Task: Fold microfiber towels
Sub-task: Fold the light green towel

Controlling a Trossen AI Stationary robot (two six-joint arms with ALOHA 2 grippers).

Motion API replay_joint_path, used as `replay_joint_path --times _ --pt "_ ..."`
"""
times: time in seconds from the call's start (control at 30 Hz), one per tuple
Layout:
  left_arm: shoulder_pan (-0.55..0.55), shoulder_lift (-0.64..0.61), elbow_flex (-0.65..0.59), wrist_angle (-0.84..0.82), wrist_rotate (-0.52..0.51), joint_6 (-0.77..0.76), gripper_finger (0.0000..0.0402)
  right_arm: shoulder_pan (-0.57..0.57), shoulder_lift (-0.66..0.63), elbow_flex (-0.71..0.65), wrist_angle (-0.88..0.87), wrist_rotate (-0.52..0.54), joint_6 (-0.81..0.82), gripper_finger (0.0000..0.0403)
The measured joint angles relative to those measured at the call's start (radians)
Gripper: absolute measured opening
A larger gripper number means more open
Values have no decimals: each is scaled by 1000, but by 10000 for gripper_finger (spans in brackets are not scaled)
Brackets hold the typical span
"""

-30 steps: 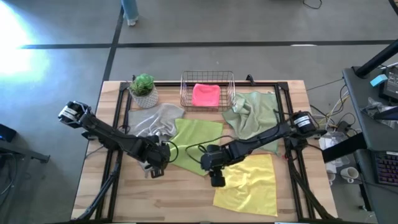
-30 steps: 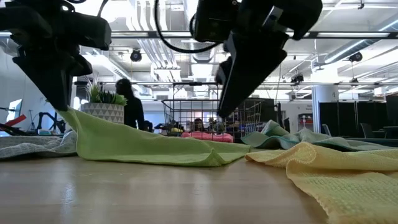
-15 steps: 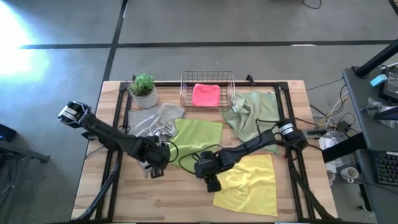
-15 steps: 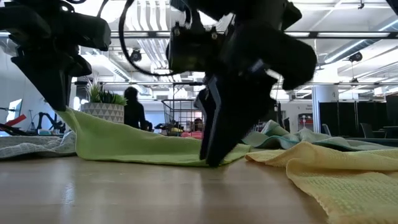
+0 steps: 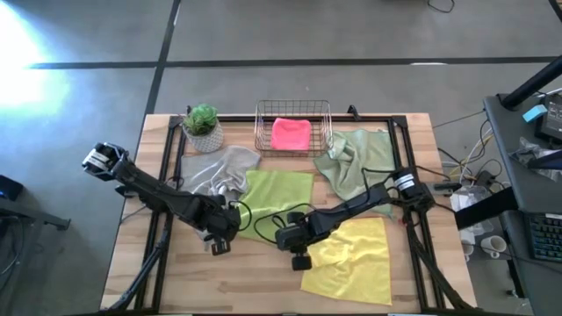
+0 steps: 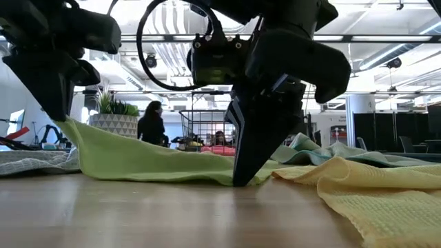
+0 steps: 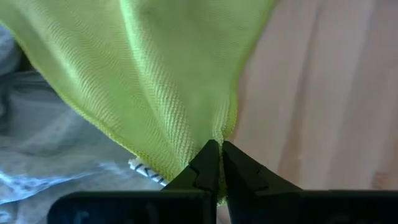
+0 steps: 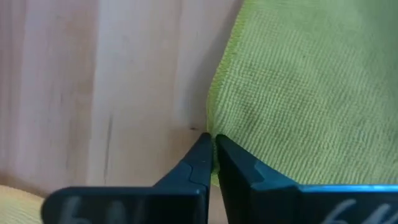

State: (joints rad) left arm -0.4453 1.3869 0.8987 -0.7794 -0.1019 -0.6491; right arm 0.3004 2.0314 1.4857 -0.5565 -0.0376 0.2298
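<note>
Wooden tabletop [image 5: 263, 285] under my arms: the lime green towel [image 5: 279, 195] lies mid-table, its near corners pinched by my left gripper [image 5: 219, 240] and right gripper [image 5: 297, 248], both clamped on the hem. It's light and limp, sagging between grips, so I judge corners the best hold. Beyond, the hot pink towel [image 5: 291, 133] sits in the basket [image 5: 263, 123].

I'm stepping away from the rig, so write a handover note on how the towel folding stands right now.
Left gripper: jaws shut on a near corner of the lime green microfiber towel, lifted.
Right gripper: jaws shut on its other near corner, at the wooden table.
Hot pink towel lies in the copper wire basket.
Grey, sage and yellow towels lie unfolded.
Left: fold lime, then those three.
</note>
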Motion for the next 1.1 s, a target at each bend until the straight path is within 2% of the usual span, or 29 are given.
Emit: replay_joint_path --times 0.17,0.3,0.53,0.73,0.83,0.97,1.1 --pt "-5 0 2 63 93 -3 0 4 -56 -7 -63 -19 64 9" --pt "-6 0 19 110 174 -3 0 23 -153 -5 -108 -27 121 9" --pt "-8 0 92 119 234 -9 0 86 -316 -4 -125 -26 260 9" --pt "-13 0 166 120 308 -94 0 162 -407 -2 -133 23 412 8" --pt "-17 0 186 117 342 -146 0 192 -440 -2 -161 91 454 8" --pt "-11 3 180 114 322 -156 0 190 -432 -9 -259 157 489 8" --pt "14 24 173 61 212 -157 0 156 -386 -37 -295 173 520 8"
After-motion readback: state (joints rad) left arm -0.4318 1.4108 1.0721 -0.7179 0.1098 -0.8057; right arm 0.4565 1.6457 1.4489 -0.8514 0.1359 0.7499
